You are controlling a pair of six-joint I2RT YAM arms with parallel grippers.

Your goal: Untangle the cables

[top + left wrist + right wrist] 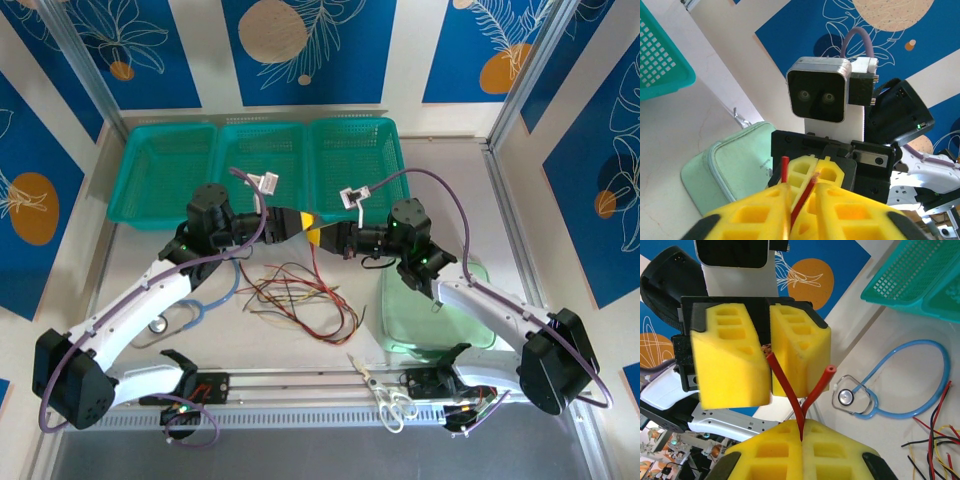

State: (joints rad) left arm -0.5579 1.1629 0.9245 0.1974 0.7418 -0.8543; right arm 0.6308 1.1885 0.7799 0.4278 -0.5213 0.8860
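R jaws clamp red cable [801, 412], V-bent, pointing at L jaws; can't tell their grip.

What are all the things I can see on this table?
baskets: three, teal, side by side at the far edge
loose cables: one tangle, red, black and yellow, middle of the table
red cable: one, red, held bent in the right tool
stethoscope: one, light blue, left of the tangle
pouch: one, mint green, right side
scissors: one pair, white handles, near edge
left tool: one, yellow fingers, closing on the red cable
right tool: one, yellow fingers, shut on the red cable
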